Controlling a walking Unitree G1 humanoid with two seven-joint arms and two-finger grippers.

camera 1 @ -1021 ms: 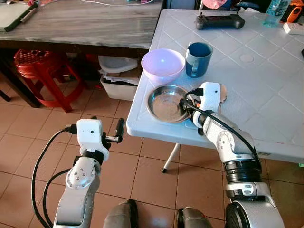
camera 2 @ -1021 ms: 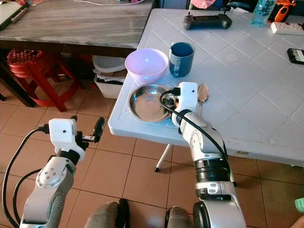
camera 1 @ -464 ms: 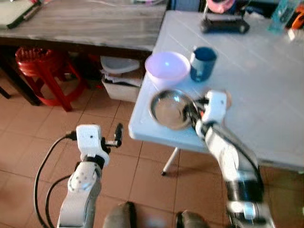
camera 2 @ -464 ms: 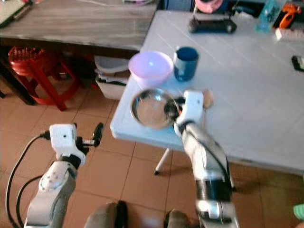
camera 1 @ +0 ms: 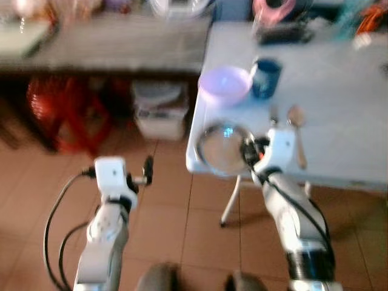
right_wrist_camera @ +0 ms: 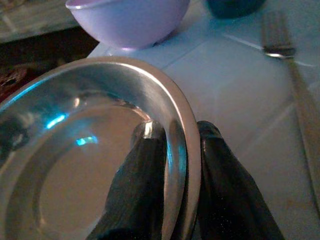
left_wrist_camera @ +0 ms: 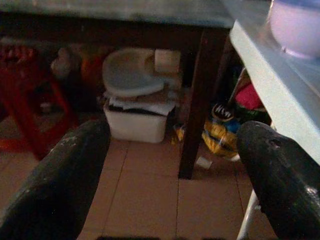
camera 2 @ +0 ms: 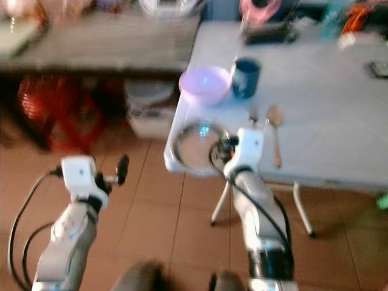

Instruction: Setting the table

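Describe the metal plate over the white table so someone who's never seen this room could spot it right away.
Find the white table and go to its near left corner. The metal plate is held just above it, its rim pinched by the right gripper. It is the only shiny, shallow steel dish; the purple bowl and blue mug behind it are coloured.

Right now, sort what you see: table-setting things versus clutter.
For the job: metal plate pinched at its rim by the right gripper, purple bowl, blue mug, wooden spoon, fork.

Lying about: red stool, white bin, black controller.
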